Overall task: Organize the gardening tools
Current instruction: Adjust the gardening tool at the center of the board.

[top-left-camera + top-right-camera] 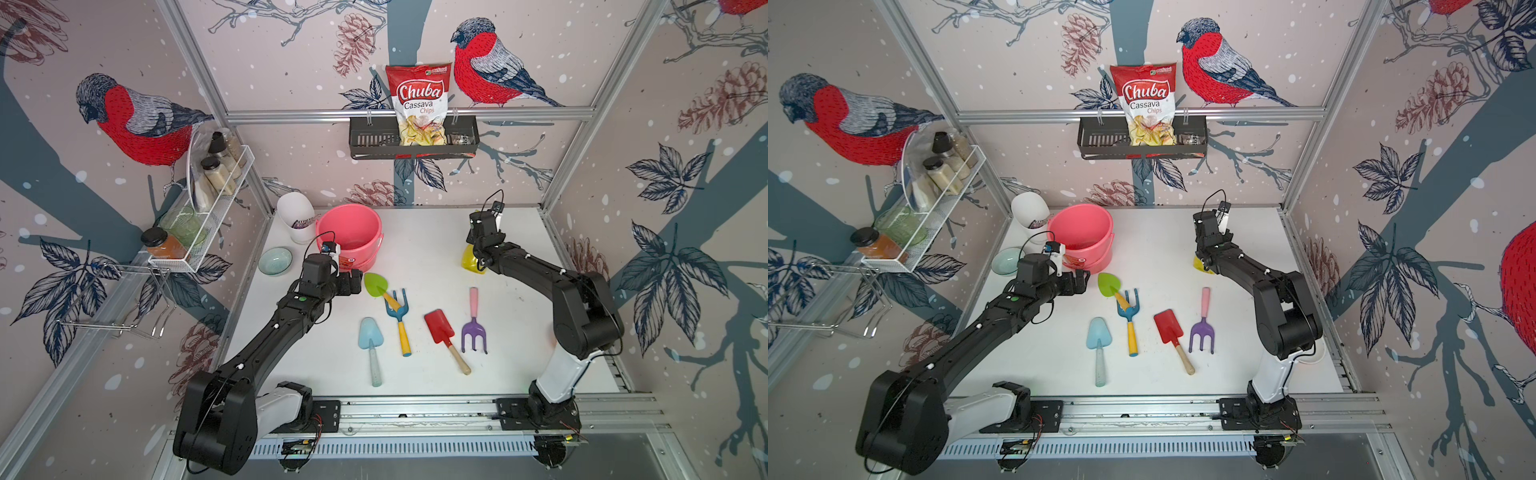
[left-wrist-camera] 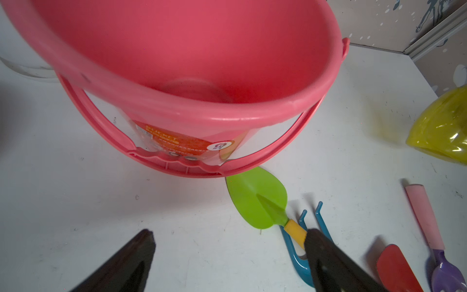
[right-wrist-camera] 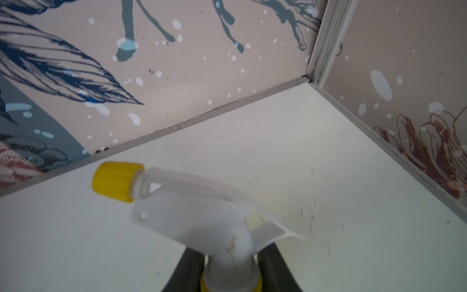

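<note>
My left gripper (image 2: 228, 233) is open and empty, low over the table in front of the pink bucket (image 2: 202, 111). One of its fingers (image 2: 328, 260) overlaps the yellow handle of the green trowel (image 2: 255, 199), which lies across the blue-yellow fork (image 2: 295, 255). In a top view the green trowel (image 1: 376, 284), blue-yellow fork (image 1: 398, 318), light-blue trowel (image 1: 369, 334), red wooden-handled shovel (image 1: 438, 326) and purple-pink fork (image 1: 473, 328) lie mid-table. My right gripper (image 3: 232, 274) is shut on the neck of the yellow spray bottle (image 3: 177, 202) at the back right, where the bottle's yellow body (image 1: 471, 259) shows.
The pink bucket (image 1: 349, 232) stands at the back left, nothing visible inside. Beside it are a white cup (image 1: 296, 216) and a pale bowl (image 1: 275, 261). A wire rack with jars (image 1: 199, 208) hangs on the left wall, a black shelf with a chips bag (image 1: 415, 137) on the back wall.
</note>
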Controlling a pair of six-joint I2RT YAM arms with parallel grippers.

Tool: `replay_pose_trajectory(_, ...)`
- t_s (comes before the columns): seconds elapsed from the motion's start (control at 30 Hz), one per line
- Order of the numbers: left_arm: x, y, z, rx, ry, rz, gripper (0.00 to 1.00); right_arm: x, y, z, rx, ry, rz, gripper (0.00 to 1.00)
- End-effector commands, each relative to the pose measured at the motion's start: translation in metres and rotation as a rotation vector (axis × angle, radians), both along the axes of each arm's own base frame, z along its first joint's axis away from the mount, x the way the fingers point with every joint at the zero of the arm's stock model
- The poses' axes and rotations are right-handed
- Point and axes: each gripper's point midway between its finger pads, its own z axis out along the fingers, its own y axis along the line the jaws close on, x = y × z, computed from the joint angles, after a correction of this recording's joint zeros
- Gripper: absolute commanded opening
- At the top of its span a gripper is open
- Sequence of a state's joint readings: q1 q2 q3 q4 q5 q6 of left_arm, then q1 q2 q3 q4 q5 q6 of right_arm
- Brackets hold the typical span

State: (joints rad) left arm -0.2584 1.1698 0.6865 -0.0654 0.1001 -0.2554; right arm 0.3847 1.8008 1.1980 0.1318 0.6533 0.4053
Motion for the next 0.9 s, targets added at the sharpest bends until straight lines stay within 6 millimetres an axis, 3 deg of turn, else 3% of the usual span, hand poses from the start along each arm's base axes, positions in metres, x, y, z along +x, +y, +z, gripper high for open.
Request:
replay_pose_trajectory(0.0, 0.003, 0.002, 0.003, 0.003, -0.022, 0.016, 0.97, 0.010, -0.023, 0.027, -0.062, -0.169, -0.150, 0.05)
replay_pose_trajectory(0.27, 0.003, 0.006, 0.009, 0.006, -0.054, 0.035, 0.97, 0.032, -0.044, 0.022, -0.164, -0.238, -0.304, 0.05)
replay_pose_trajectory(0.87, 0.006, 0.012, 0.014, 0.016, -0.095, 0.072, 0.97, 0.098, -0.028, 0.004, -0.318, -0.331, -0.303, 0.06)
